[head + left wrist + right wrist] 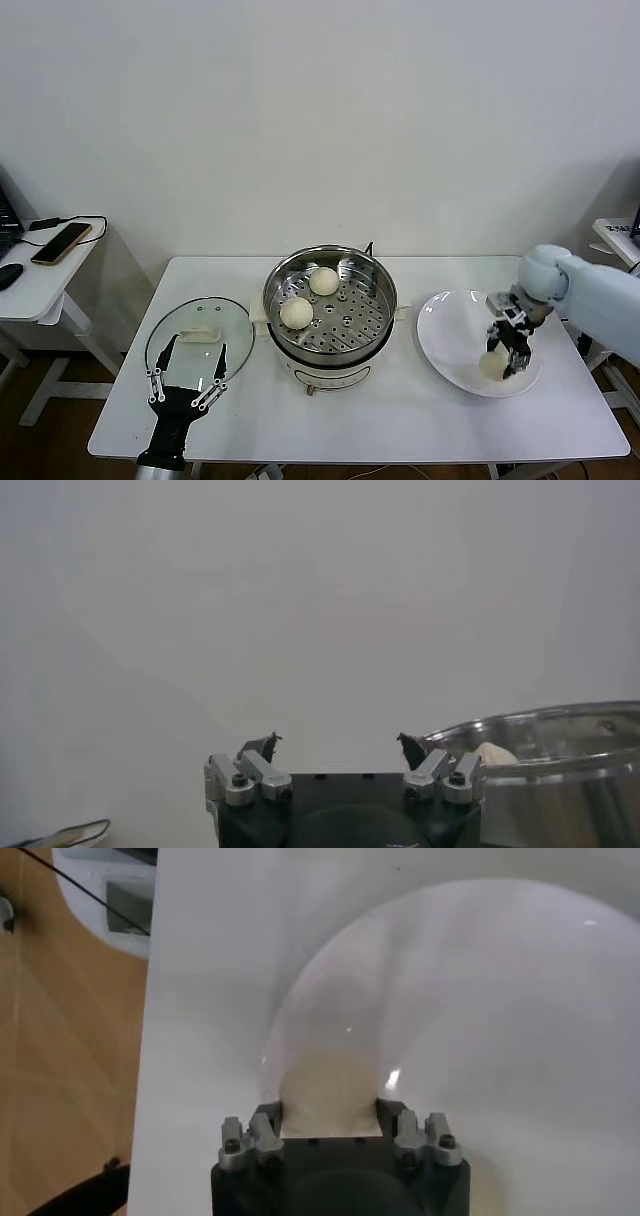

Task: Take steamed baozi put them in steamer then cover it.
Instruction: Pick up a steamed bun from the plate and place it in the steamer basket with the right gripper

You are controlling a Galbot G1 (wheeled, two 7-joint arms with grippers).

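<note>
The right gripper (505, 355) reaches down onto the plate (450, 340), its fingers closed around a baozi (492, 364). The left gripper (186, 374) hangs spread open over the near edge of the glass lid (200, 335). Three baozi show: one gripped on the plate, two (297, 313) in the steamer (375, 290). All stands on a white table (400, 420) before a plain white wall.

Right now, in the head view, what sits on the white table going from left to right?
Left gripper open over the glass lid → steamer holding two baozi → white plate → right gripper closed around a third baozi on the plate.
</note>
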